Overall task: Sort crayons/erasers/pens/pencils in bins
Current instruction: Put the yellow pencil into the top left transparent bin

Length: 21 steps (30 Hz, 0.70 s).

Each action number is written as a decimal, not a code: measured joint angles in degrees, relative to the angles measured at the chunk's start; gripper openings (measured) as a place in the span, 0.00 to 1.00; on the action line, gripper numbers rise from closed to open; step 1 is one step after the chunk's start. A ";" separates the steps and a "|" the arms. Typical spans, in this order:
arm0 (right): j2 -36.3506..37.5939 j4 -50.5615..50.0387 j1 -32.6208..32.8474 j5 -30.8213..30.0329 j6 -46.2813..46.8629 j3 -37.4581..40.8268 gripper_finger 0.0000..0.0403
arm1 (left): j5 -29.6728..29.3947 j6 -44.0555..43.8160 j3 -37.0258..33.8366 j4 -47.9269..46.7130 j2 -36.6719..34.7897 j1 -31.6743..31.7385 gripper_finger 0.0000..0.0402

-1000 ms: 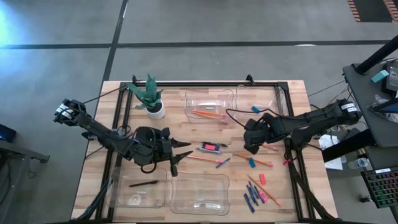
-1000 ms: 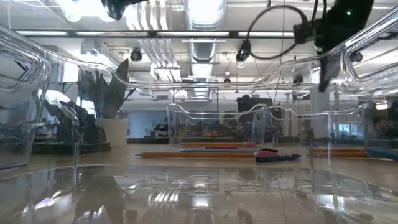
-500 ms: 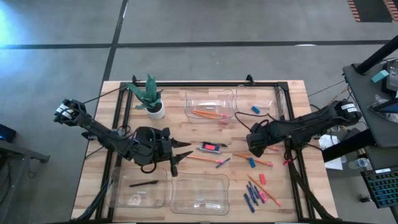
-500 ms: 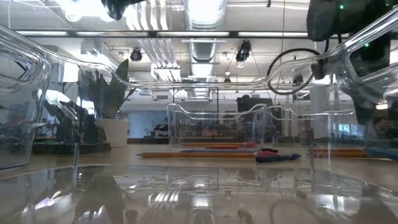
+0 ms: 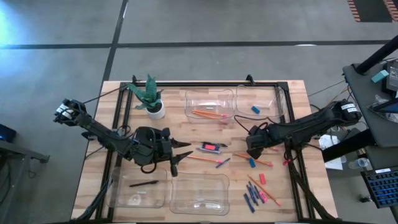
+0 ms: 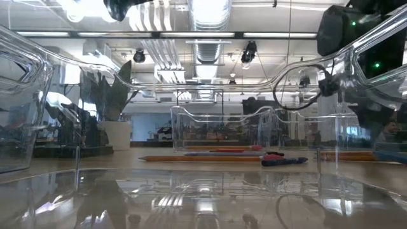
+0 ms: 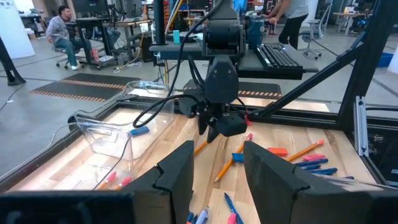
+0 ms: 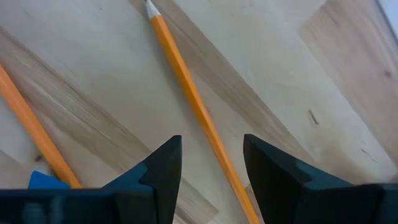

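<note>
Orange pencils [image 5: 209,114] already lie in one far bin [image 5: 210,106], a light-blue eraser [image 5: 255,109] sits in the bin beside it [image 5: 261,103], and a black pen [image 5: 143,183] rests in a near bin [image 5: 138,191]; the fourth bin [image 5: 199,194] holds nothing. Most work remains: crayons [image 5: 252,199], erasers, pens and pencils are scattered on the wooden table [image 5: 292,93]. The right gripper [image 8: 211,165], fingers apart, hangs low over a loose pencil [image 8: 193,99], empty. The left gripper [image 7: 217,168] waits mid-table, fingers apart, empty.

Pencils [image 5: 208,114] in far bin [image 5: 210,104]
</note>
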<state>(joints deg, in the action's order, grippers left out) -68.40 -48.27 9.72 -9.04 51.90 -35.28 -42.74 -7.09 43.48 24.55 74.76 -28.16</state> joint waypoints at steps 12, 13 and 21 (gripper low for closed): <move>0.15 8.74 0.00 -0.13 0.21 7.21 0.38 | 0.00 0.02 -0.74 0.06 0.00 0.00 0.31; 0.15 8.93 0.00 -0.11 0.64 7.37 0.37 | 0.00 0.02 -0.74 0.06 0.00 0.00 0.31; 0.09 10.12 0.02 0.09 1.05 7.58 0.20 | 0.01 0.02 -0.74 0.31 0.00 0.00 0.31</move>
<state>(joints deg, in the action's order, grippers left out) -68.31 -38.15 9.74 -8.95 52.95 -27.70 -42.74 -7.07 42.74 24.86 74.76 -28.16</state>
